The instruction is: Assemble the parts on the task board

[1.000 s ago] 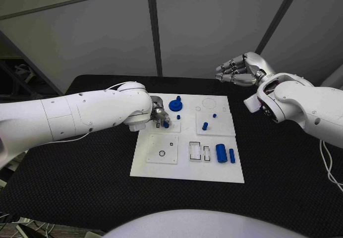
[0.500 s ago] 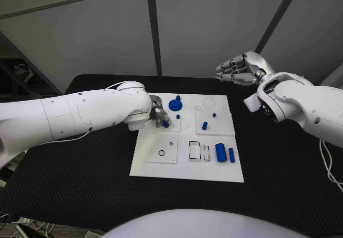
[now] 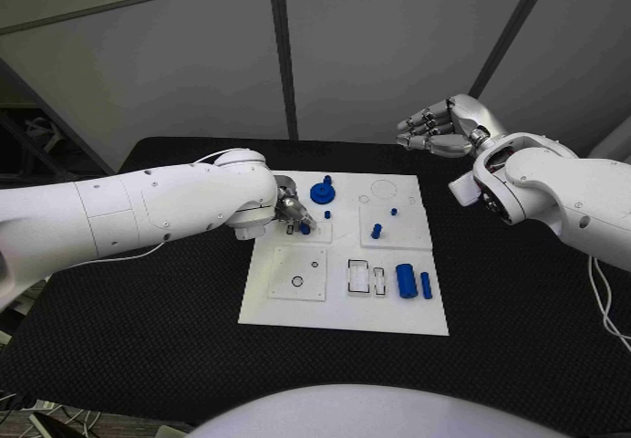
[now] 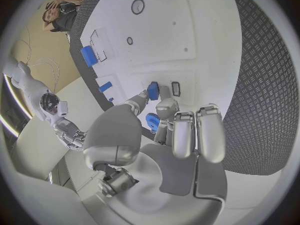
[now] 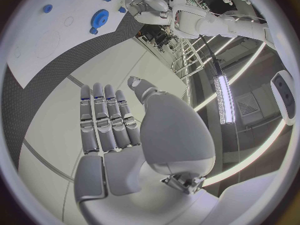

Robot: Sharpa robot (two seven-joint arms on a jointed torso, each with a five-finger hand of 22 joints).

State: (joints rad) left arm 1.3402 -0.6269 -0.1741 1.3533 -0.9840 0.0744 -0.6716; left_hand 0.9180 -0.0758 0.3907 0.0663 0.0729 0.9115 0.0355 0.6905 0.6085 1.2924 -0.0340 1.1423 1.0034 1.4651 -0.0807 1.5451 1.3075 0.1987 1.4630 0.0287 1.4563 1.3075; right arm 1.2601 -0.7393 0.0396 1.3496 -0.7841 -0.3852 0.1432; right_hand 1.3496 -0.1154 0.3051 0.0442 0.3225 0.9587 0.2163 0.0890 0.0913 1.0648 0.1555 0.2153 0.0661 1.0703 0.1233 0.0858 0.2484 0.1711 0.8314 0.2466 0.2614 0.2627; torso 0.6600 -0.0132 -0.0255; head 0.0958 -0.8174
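Observation:
The white task board (image 3: 345, 306) lies in the middle of the black table. My left hand (image 3: 292, 213) hovers low over its far left section and pinches a small blue part (image 3: 304, 229) between thumb and a finger; the left wrist view has the same part (image 4: 153, 91) next to a small rectangular slot (image 4: 175, 88). A blue gear (image 3: 322, 192) stands just beyond the hand. Blue pegs (image 3: 377, 232) stand in the far right section. A blue cylinder (image 3: 407, 281) and a thin blue bar (image 3: 426, 286) lie near the right edge. My right hand (image 3: 440, 128) is raised off the board, fingers straight and holding nothing.
The board has empty rectangular recesses (image 3: 357, 277) left of the cylinder and a small ring hole (image 3: 298, 281) in its near left plate. Black table (image 3: 145, 310) surrounds the board on all sides. In the right wrist view the gear (image 5: 99, 19) and my left hand (image 5: 150, 5) lie far off.

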